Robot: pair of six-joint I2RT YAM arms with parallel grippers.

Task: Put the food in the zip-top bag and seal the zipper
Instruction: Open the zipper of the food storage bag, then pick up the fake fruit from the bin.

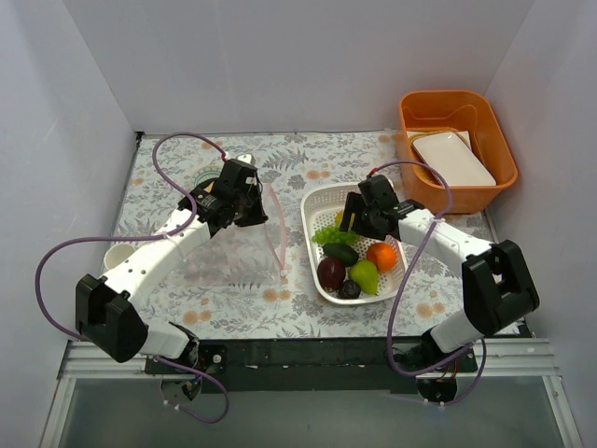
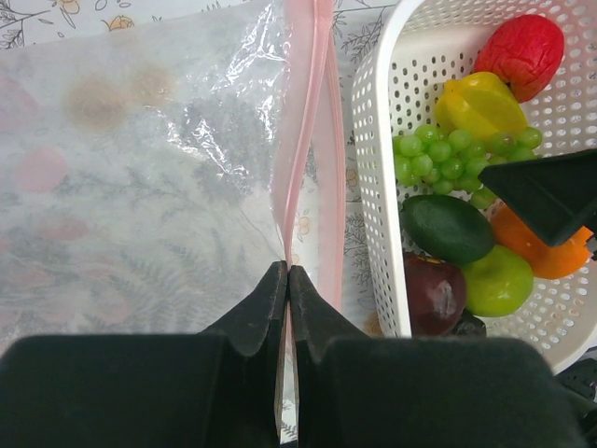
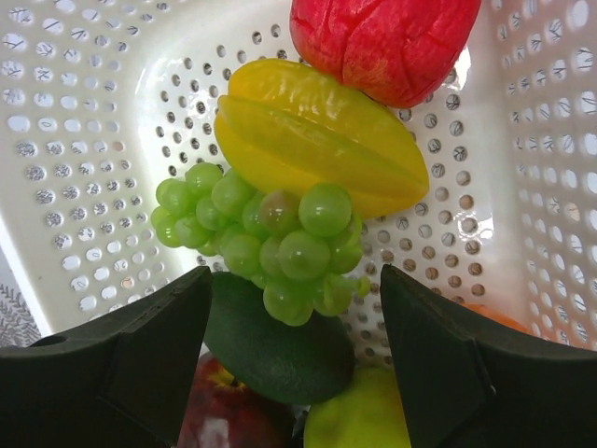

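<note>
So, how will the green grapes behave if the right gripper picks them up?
Probably light: the green grapes look like moulded plastic. The bumpy cluster may give the open right gripper some hold, but the glossy beads could slip. Lifting may nudge the avocado beside them.

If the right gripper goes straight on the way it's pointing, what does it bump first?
Most likely the green grapes: the right gripper is open and the bunch sits right in its gap, resting on the dark green avocado. How close they are is hard to tell.
</note>
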